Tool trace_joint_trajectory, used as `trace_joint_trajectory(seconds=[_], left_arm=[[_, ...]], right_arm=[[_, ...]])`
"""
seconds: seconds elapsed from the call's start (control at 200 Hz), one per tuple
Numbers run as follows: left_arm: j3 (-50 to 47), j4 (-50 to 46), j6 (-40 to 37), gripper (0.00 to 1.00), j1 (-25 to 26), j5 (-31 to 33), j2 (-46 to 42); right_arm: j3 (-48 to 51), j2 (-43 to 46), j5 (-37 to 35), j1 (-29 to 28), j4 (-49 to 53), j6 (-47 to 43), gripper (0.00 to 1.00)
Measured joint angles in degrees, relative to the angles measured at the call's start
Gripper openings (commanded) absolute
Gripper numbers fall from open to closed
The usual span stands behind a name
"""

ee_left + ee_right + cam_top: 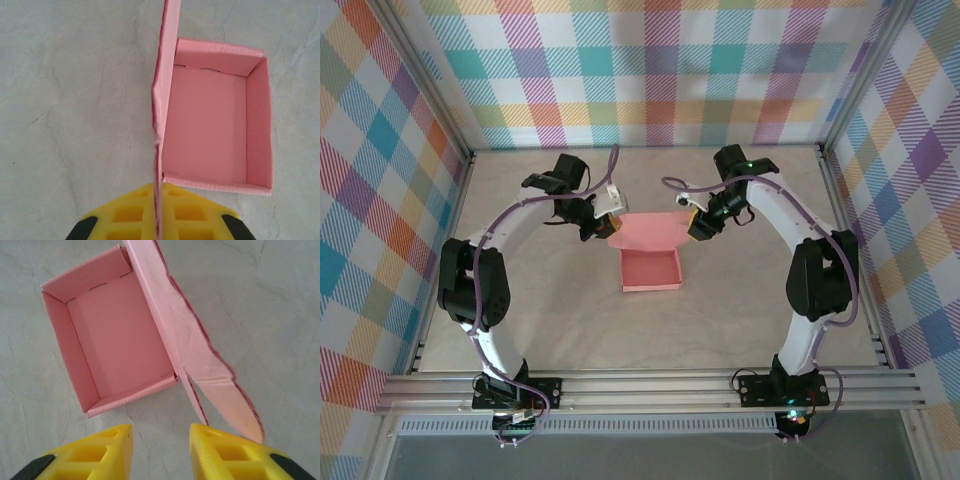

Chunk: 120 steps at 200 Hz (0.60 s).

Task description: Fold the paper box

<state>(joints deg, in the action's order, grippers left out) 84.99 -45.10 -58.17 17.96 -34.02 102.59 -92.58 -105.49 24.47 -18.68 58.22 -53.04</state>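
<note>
The paper box [650,270] is a salmon-pink open tray in the middle of the table, with its lid [645,232] standing up along the far side. My left gripper [600,215] is shut on the lid's left end. In the left wrist view the lid [167,60] runs edge-on between the yellow fingers [130,212], with the tray [215,125] to its right. My right gripper [161,450] is open beside the lid's right end. A narrow side flap [192,395] and a rounded tab [235,405] hang just off its right finger [225,452].
The table [550,290] is pale grey with fine crack marks. Plaid walls [380,180] close in the left, back and right sides. Aluminium rails [650,385] run along the near edge by the arm bases.
</note>
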Motion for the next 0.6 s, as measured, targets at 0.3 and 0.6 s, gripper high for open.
trace_joint_trajectory(seconds=[0.3, 0.6], left_arm=[[1.09, -1.49, -0.20, 0.00, 0.00, 0.00, 0.24], [1.20, -1.46, -0.20, 0.00, 0.00, -0.48, 0.81]], right_arm=[[-2.12, -3.54, 2.21, -0.11, 0.68, -1.07, 0.19], [-4.20, -5.42, 3.23, -0.15, 2.03, -1.84, 0.19]])
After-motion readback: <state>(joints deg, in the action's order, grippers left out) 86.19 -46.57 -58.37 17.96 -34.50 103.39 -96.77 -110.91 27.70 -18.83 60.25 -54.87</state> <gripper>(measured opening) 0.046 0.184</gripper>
